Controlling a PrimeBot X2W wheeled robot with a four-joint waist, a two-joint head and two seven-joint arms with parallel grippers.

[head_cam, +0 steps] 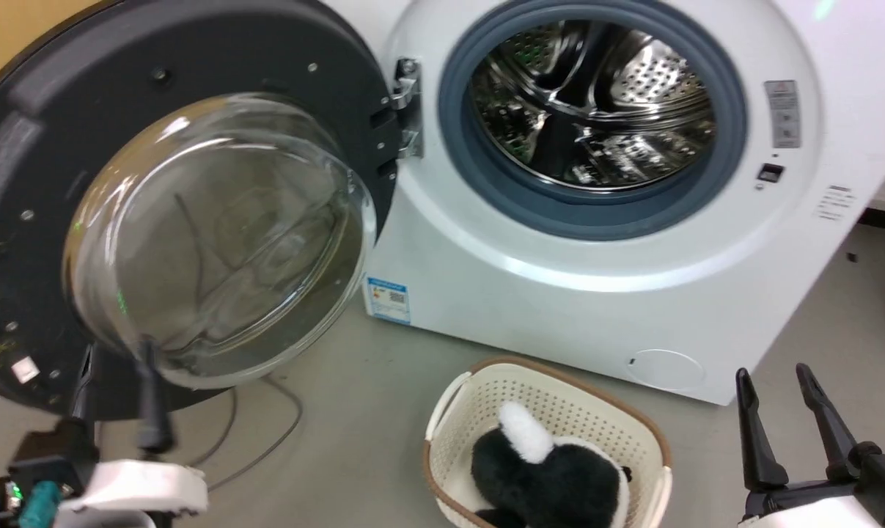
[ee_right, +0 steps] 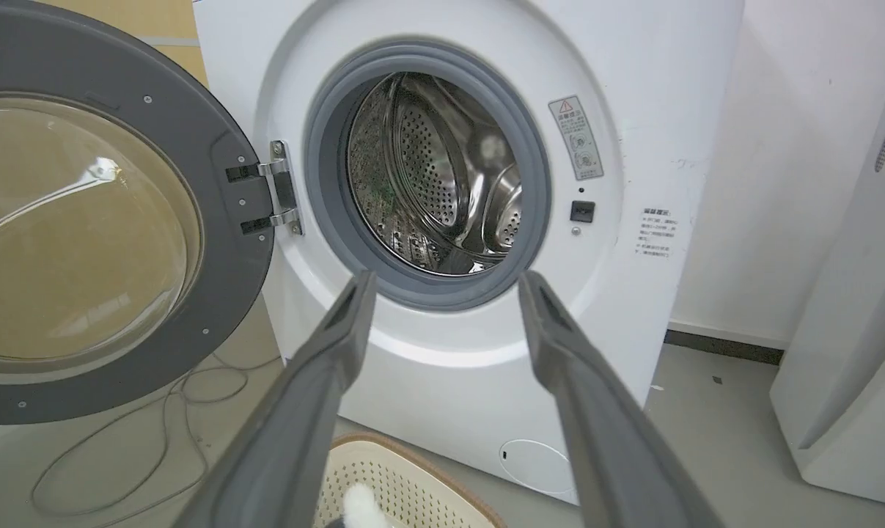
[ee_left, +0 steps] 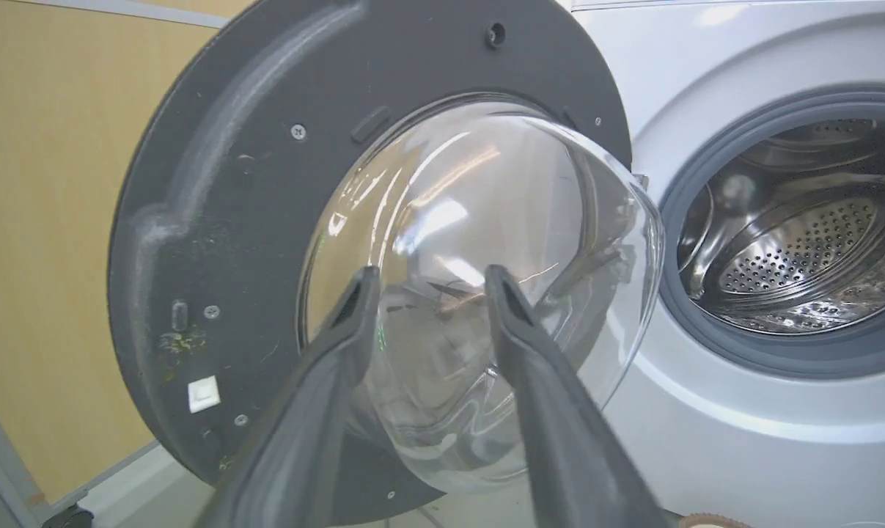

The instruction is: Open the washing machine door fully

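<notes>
Washing machine door (head_cam: pixel 215 235) swung wide left of the washing machine (head_cam: pixel 530 293), glass bowl bulging toward the camera; left gripper (ee_left: pixel 427 282) and right gripper (head_cam: pixel 772 375) both spread, empty.

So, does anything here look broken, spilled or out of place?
Nothing broken or spilled. A thin cable trails loose on the floor under the open door, and the basket holds a plush toy rather than laundry.
</notes>
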